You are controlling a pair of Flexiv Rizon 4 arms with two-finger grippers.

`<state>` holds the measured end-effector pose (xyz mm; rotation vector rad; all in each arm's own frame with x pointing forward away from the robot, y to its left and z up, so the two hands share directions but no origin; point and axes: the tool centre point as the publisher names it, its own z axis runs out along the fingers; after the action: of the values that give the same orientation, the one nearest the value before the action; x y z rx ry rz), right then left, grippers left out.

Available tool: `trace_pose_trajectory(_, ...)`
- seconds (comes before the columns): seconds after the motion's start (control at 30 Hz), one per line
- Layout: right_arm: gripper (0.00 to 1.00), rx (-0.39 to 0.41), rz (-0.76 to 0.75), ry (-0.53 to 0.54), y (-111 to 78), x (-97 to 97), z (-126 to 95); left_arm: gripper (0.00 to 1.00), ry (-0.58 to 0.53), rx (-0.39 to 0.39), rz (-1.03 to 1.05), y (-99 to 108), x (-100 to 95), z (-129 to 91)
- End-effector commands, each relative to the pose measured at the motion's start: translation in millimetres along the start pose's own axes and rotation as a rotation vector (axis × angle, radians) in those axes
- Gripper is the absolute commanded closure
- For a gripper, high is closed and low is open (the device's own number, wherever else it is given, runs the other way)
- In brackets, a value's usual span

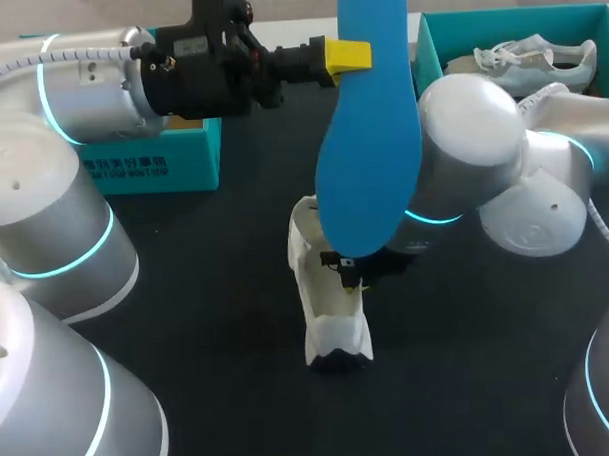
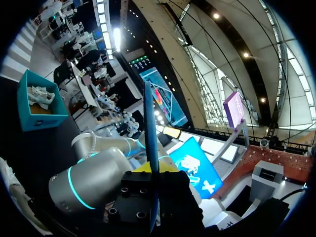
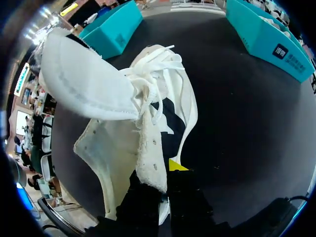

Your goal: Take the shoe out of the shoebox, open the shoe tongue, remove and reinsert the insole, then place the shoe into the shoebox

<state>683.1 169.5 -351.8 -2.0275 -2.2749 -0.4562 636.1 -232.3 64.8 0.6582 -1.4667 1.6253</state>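
- Left gripper (image 1: 346, 54) is clamped on the blue insole (image 1: 367, 156), held upright over the shoe (image 1: 322, 287). Insole is out, probably lined up for reinsertion.
- Right gripper (image 1: 351, 274) pinches the shoe's lace-side edge. This likely steadies it on the table (image 1: 218, 321) and holds the opening wide. Tongue (image 3: 84, 84) is folded out.
- Shoebox (image 1: 426, 49) sits far right, well apart.

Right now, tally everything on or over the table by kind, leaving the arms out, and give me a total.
Shoes: 2, the white shoe on the table and a second shoe in the shoebox
Insoles: 1, the blue insole held above the table
Teal boxes: 2, that shoebox and a teal box at the far left
Total: 5
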Motion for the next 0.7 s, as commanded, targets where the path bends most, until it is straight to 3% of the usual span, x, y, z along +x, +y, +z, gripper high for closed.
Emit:
trace_pose_trajectory(0.03, 1.00, 0.028, -0.005, -0.003, 4.7, -2.2, 13.2, 1.00, -0.001, 0.000, 0.000, 1.3, -0.4, 0.0)
trace_pose_trajectory(0.47, 1.00, 0.047, 0.025, 0.027, 1.3, -2.9, 35.4, 1.00, -0.001, 0.000, 0.000, 1.3, -0.4, 0.0)
trace_pose_trajectory(0.5, 0.71, 0.042, 0.039, 0.030, 0.3, -3.1, 34.0, 1.00, -0.001, 0.000, 0.000, 1.3, -0.4, 0.0)
trace_pose_trajectory(0.53, 0.26, 0.044, 0.038, 0.032, -0.4, -3.0, 31.8, 1.00, -0.001, 0.000, 0.000, 1.3, -0.4, 0.0)
trace_pose_trajectory(0.57, 0.00, 0.040, 0.051, 0.045, -1.5, -2.5, 28.1, 1.00, -0.001, 0.000, 0.000, 1.3, -0.4, 0.0)
trace_pose_trajectory(0.7, 0.00, 0.025, 0.048, 0.070, -3.1, 0.8, 6.8, 1.00, -0.001, 0.000, 0.000, 1.3, -0.4, 0.0)
